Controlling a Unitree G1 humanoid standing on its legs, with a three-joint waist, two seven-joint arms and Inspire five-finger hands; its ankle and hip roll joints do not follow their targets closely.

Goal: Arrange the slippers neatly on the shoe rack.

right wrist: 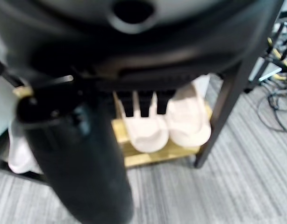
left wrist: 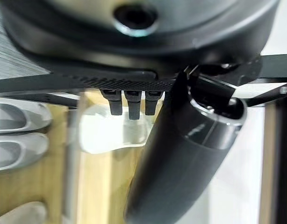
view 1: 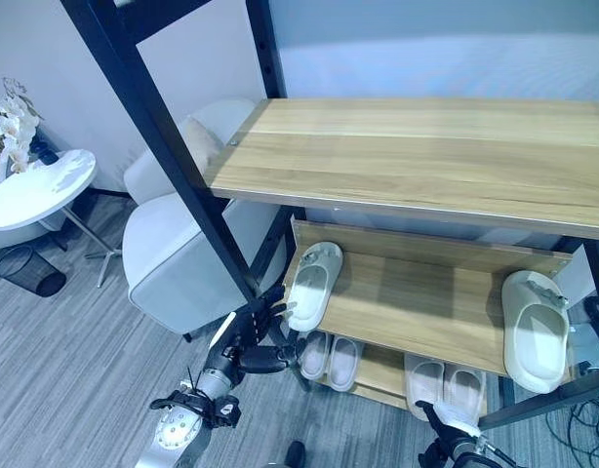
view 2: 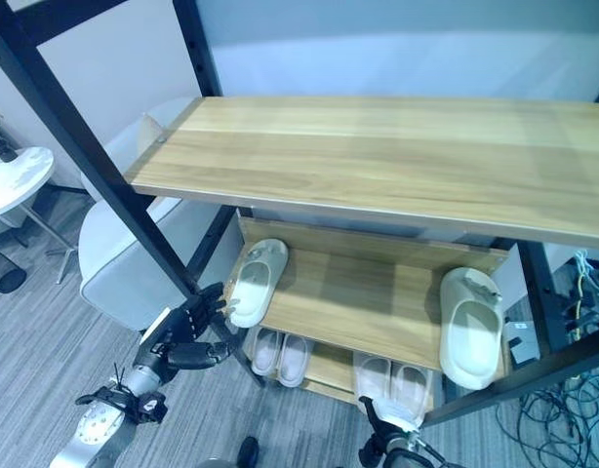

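A black-framed shoe rack has a bare wooden top shelf [view 1: 407, 146]. Its middle shelf [view 1: 417, 302] carries one pale green slipper [view 1: 314, 281] at the left end and a matching one [view 1: 534, 330] at the right end, far apart. My left hand [view 1: 249, 341] is open just off the rack's left front corner. Its fingertips [left wrist: 129, 107] are at the heel of the left slipper [left wrist: 111, 133]. On the bottom shelf stand two pairs of pale pink slippers [view 1: 331, 357] [view 1: 446, 385]. My right hand [view 1: 454, 429] hangs low in front of the right pair [right wrist: 167, 126], open and holding nothing.
A white armchair [view 1: 173, 253] stands close to the rack's left side. Beyond it are a round white side table [view 1: 41, 185] with flowers and a black mesh bin [view 1: 31, 271]. Cables [view 2: 573, 302] lie by the rack's right end.
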